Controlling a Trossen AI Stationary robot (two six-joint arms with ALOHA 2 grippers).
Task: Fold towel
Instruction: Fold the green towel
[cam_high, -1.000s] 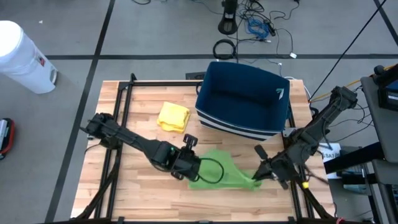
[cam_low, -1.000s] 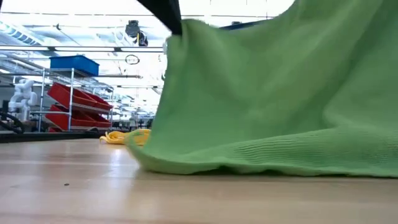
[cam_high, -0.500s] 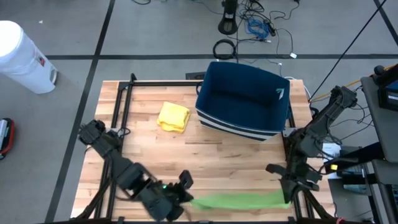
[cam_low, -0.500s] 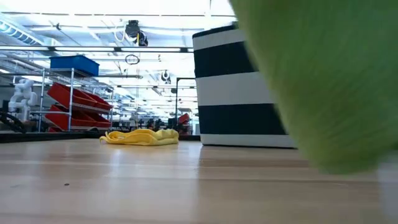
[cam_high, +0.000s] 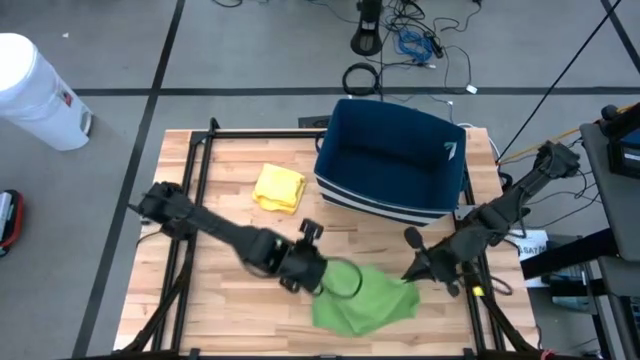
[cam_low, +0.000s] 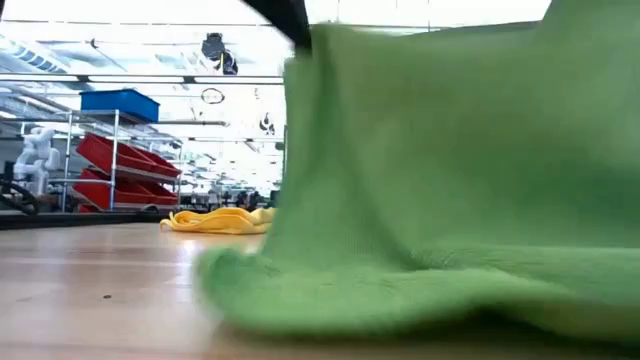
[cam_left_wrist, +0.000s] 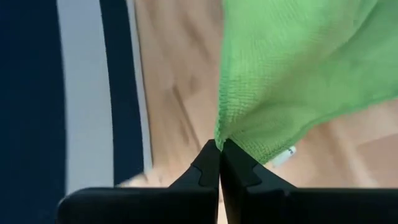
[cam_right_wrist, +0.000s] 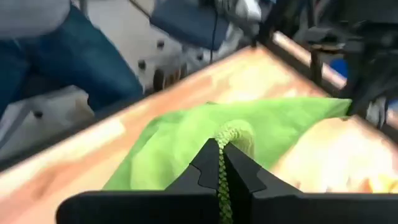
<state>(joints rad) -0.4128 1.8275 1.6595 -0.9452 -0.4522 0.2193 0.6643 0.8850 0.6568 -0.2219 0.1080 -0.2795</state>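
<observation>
Now both grippers are pinched on cloth; the left gripper (cam_left_wrist: 219, 148) has its fingers pressed flat together on one corner of the green towel (cam_high: 365, 298), and the right gripper (cam_right_wrist: 220, 149) is likewise clamped on a bunched edge of it, a thin ridge of fabric running down between its fingers. From above, the left gripper (cam_high: 318, 276) sits at the towel's left upper corner and the right gripper (cam_high: 414, 271) at its right upper corner; the two are near each other, so the cloth between them hangs slack rather than taut. The towel rests on the wooden table (cam_high: 230, 200) toward its front edge, rumpled, with part lifted off the surface; the level camera shows it draped high and trailing down onto the wood (cam_low: 420, 200). Holding two corners of one edge looks like the set-up for carrying that edge over the rest of the cloth; judged so, the fold is not yet laid. Behind stands a navy bin (cam_high: 392, 165) with a white stripe; a yellow cloth (cam_high: 279, 187) lies beside it, well apart from the towel.
</observation>
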